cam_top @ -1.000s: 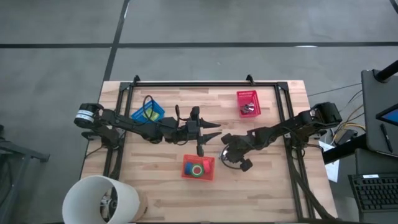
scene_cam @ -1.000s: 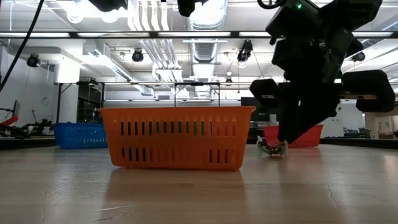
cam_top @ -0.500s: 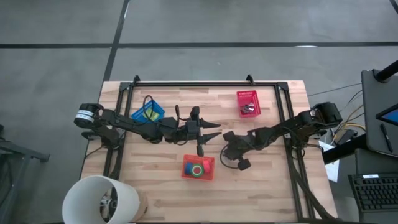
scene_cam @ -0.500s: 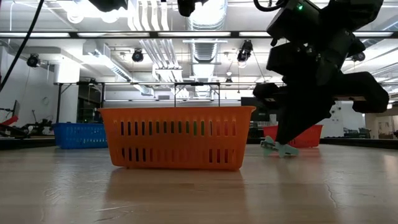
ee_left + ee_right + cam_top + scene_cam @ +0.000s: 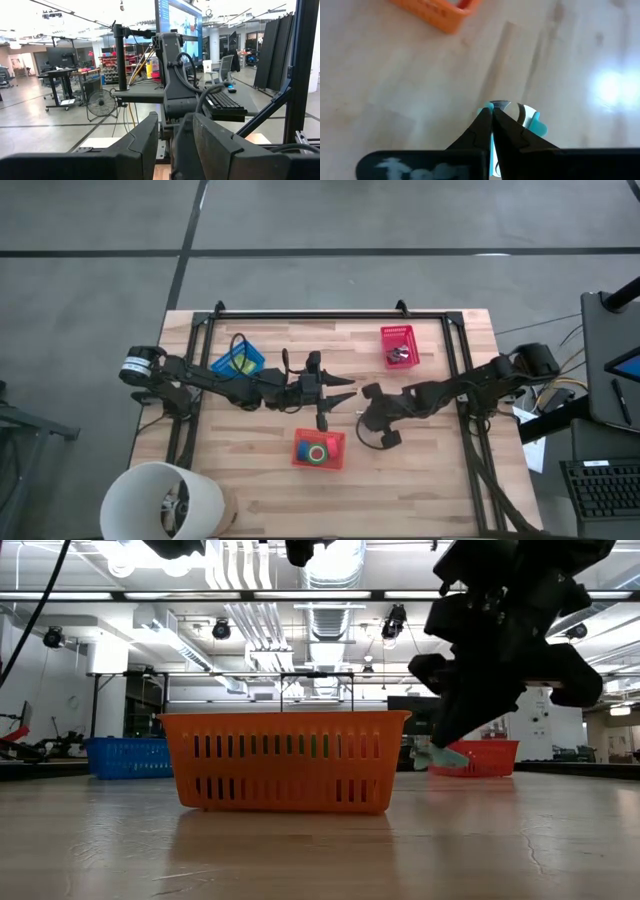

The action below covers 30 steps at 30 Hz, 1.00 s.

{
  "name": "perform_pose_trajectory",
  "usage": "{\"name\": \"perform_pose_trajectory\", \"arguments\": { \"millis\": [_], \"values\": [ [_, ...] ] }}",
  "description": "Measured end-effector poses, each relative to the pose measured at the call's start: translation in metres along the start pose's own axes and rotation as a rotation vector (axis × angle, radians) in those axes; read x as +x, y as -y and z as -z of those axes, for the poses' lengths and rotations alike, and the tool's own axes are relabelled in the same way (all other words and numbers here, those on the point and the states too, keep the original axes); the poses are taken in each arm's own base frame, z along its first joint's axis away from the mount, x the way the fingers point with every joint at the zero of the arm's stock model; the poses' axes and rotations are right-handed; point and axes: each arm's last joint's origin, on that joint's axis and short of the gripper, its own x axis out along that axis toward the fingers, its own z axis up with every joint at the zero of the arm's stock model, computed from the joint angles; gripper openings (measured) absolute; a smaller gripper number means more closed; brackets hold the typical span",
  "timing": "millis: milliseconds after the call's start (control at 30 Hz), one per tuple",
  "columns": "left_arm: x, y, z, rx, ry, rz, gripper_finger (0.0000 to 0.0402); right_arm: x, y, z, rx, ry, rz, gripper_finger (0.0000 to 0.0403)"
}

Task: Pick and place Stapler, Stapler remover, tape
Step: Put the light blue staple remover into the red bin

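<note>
My right gripper (image 5: pixel 364 402) is over the middle of the table, shut on a pale teal stapler remover (image 5: pixel 440 754) with metal jaws, which also shows in the right wrist view (image 5: pixel 527 120). My left gripper (image 5: pixel 343 391) waits open just to its left, holding nothing. The orange basket (image 5: pixel 318 448) stands nearer the table's near edge with a green tape roll (image 5: pixel 317 453) lying inside. The blue basket (image 5: pixel 238 360) holds a yellow-green object. The red basket (image 5: pixel 398 345) holds small grey metal pieces (image 5: pixel 399 356). My right gripper pinches the stapler remover between its two fingers (image 5: pixel 507 131), coming from above at a slant. The fingers hide the part they are on; the teal wings (image 5: pixel 538 126) and metal jaws (image 5: pixel 520 111) stick out past the fingertips. The remover hangs lifted clear of the table.
A black frame rail (image 5: pixel 320 315) runs along the table's far edge and both sides. A large white cylinder (image 5: pixel 160 500) stands at the near left corner. Bare wood (image 5: pixel 420 470) lies to the right of the orange basket.
My right gripper has risen and moved toward the table's far edge, and has closed fully. The stapler remover, which rested on the table a second ago, is now lifted clear and hangs below the fingers.
</note>
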Motion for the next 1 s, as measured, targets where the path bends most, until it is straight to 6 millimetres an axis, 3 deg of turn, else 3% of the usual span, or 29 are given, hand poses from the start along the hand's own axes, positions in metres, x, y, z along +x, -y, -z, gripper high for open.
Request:
{"name": "perform_pose_trajectory", "arguments": {
  "millis": [200, 500, 767, 1000],
  "values": [
    [0.000, 0.000, 0.000, 0.000, 0.000, 0.000, 0.0126, -0.017, 0.007, 0.003, 0.033, -0.061, 0.191, 0.0008],
    [0.000, 0.000, 0.000, 0.000, 0.000, 0.000, 0.0126, -0.064, 0.035, 0.010, 0.284, -0.045, 0.544, 0.0008],
    [0.000, 0.000, 0.000, 0.000, 0.000, 0.000, 0.0126, -0.098, 0.071, 0.028, 0.572, 0.027, 0.686, 0.0008],
    [0.000, 0.000, 0.000, 0.000, 0.000, 0.000, 0.0126, -0.106, 0.103, 0.050, 0.733, 0.005, 0.730, 0.0008]
  ]
}}
